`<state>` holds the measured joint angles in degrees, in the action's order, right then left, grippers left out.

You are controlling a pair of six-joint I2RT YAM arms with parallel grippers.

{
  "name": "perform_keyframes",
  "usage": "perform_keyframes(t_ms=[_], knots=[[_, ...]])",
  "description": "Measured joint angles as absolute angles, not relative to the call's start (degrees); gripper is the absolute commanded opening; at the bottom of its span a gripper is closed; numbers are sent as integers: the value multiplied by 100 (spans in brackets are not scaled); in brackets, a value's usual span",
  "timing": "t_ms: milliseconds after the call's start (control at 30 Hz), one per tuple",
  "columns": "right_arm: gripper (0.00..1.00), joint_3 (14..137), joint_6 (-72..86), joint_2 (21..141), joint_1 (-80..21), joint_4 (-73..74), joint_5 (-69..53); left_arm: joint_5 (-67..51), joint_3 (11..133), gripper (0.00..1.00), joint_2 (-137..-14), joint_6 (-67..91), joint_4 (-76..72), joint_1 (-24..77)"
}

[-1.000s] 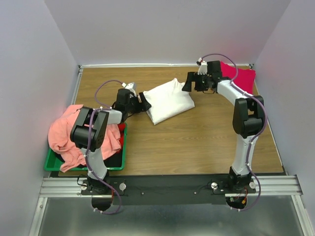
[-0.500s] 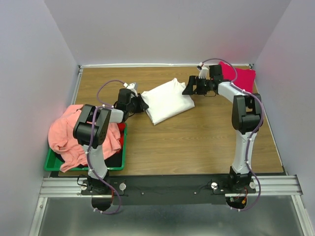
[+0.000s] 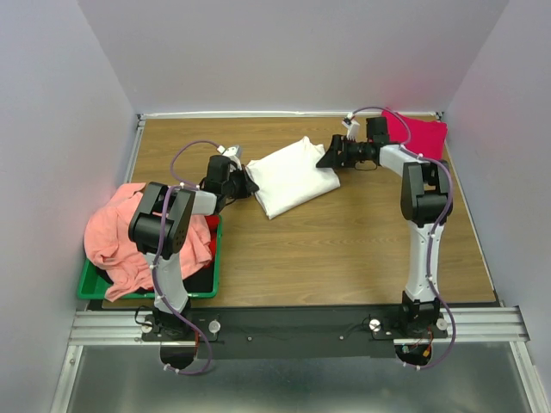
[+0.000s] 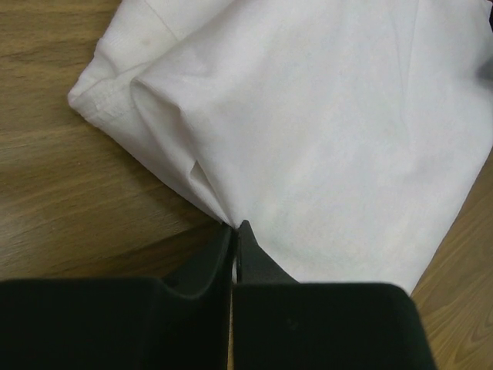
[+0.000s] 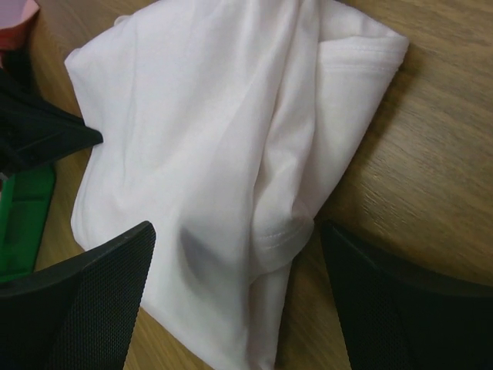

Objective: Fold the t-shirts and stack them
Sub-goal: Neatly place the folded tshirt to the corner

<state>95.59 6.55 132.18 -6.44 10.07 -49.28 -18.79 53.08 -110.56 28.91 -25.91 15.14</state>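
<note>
On the table [image 3: 344,249], your left gripper [image 4: 235,230] pinches the white t-shirt [image 4: 323,139]; your right gripper [image 5: 237,231] gapes open over it.

My left gripper [image 4: 235,231] is at the bottom of the picture. Its two black fingers [image 4: 196,266] are pressed close together, with only a thin line between them. Their tips pinch the near edge of the white shirt [image 4: 323,139]. A little wrinkle in the cloth runs right down to the tips. The shirt is folded and lies flat on the brown wooden table [image 4: 69,200]. I can see its stitched hem at the left corner.
</note>
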Motion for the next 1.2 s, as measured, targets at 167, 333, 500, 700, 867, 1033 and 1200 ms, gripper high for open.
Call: perform_keyframes(t_ms=[167, 333, 500, 700, 867, 1033, 1200], knots=[[89, 9673, 794, 13393, -637, 888, -5251, -1890, 5334, 5, -11056, 2845, -2539, 1514], [85, 9813, 886, 13537, -725, 867, -5433, -1916, 5395, 5, -11056, 2803, -2421, 1514], [76, 9891, 897, 13609, -941, 867, -5435, -1922, 5400, 5, -11056, 2781, -2401, 1514], [46, 9922, 867, 13675, -1052, 954, -5408, -1962, 5419, 5, -11061, 2746, -2373, 1511], [5, 9926, 843, 13740, -1100, 1131, -5266, -1973, 5465, 32, -11069, 2711, -2331, 1511], [0, 9880, 878, 13649, -1140, 1262, -4884, -2038, 5518, 67, -11000, 2703, -2257, 1514], [1, 9631, 814, 13152, -1205, 1520, -3951, -2038, 5461, 74, -10656, 2657, -1988, 1518]])
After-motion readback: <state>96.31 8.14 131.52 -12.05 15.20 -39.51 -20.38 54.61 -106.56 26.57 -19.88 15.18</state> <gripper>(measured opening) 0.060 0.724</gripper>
